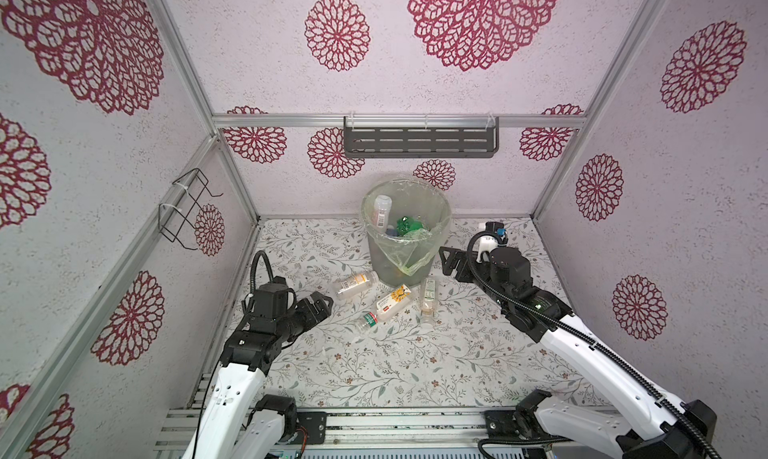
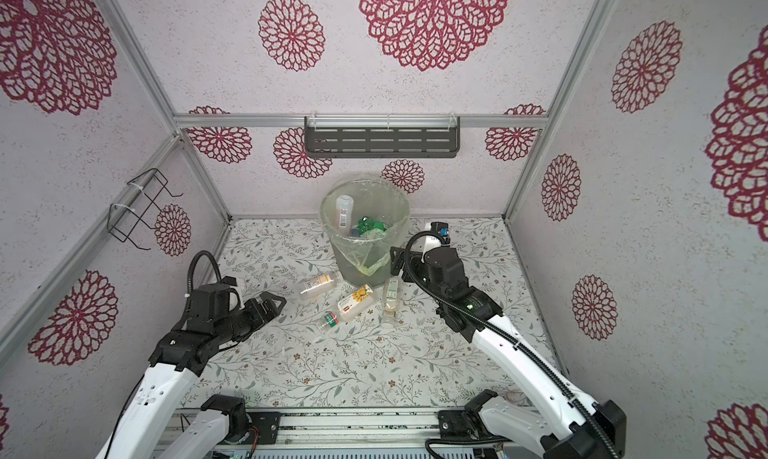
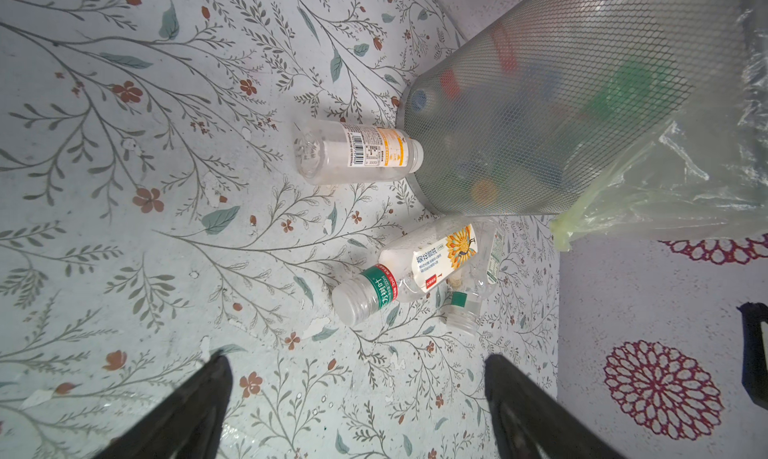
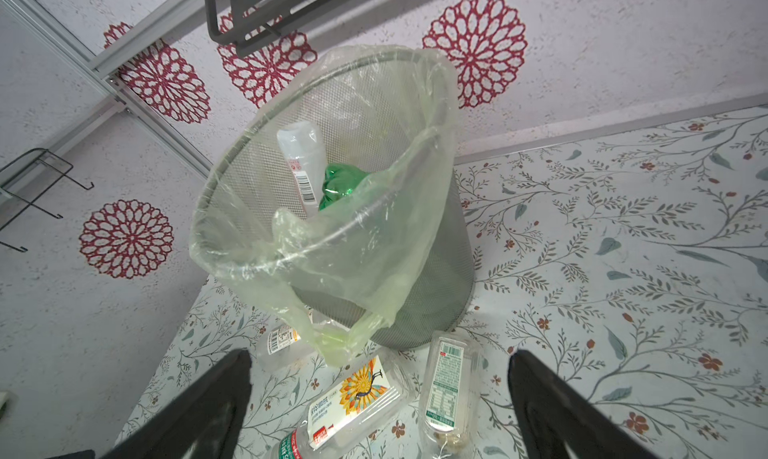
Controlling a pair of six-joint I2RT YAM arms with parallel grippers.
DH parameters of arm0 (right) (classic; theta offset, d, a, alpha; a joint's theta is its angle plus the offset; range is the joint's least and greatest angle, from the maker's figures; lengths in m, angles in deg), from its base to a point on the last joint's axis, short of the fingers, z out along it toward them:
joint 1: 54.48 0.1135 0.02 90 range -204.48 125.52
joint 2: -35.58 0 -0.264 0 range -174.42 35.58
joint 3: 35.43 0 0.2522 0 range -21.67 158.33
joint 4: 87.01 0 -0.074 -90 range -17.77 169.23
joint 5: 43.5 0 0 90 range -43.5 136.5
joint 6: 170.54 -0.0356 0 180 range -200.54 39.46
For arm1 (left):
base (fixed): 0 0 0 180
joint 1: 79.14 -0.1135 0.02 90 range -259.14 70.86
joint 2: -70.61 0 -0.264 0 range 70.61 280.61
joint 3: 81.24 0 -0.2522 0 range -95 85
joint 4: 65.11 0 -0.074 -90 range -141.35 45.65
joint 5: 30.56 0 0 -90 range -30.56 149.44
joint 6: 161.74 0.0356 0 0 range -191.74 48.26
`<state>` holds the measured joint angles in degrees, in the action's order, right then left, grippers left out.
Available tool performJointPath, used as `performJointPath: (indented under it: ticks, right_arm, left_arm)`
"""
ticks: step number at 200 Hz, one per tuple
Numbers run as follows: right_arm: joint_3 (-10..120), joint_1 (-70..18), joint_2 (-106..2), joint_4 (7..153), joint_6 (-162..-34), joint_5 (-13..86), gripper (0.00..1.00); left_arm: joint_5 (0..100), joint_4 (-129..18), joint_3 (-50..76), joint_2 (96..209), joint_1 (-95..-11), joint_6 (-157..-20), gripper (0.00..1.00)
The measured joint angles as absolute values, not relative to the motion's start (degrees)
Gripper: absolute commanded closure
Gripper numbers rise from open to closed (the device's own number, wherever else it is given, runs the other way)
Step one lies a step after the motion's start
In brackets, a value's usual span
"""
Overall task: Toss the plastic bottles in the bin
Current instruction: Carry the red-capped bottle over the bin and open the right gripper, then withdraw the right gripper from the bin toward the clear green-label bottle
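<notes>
Low over the table (image 1: 374, 365), the left gripper (image 1: 322, 304) points at the litter, jaws spread and nothing in them. The right gripper (image 1: 452, 263), just beside the bin (image 1: 380, 257), is equally released and empty. Nearest the left one lies the orange-label bottle (image 1: 356, 285), its cap toward the bin's foot. The sunflower bottle (image 1: 397, 301) and a slim green-label bottle (image 1: 428, 299) lie near. Others are already inside (a white bottle (image 1: 381, 211) and green bottles (image 1: 409, 226) show). My judgement: pinch the orange-label bottle across its belly, lift above the rim, and mind the loose bag (image 1: 409, 261).
</notes>
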<state>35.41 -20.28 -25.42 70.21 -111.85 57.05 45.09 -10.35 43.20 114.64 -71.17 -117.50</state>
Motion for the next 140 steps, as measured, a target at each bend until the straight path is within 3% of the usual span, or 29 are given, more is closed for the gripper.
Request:
performJointPath:
  ticks: [140]
  right_arm:
    - [22.6,-20.81,-21.66,71.28,-116.62,57.0,0.01]
  left_arm:
    - [41.86,-12.96,46.55,115.44,-71.17,-119.62,0.03]
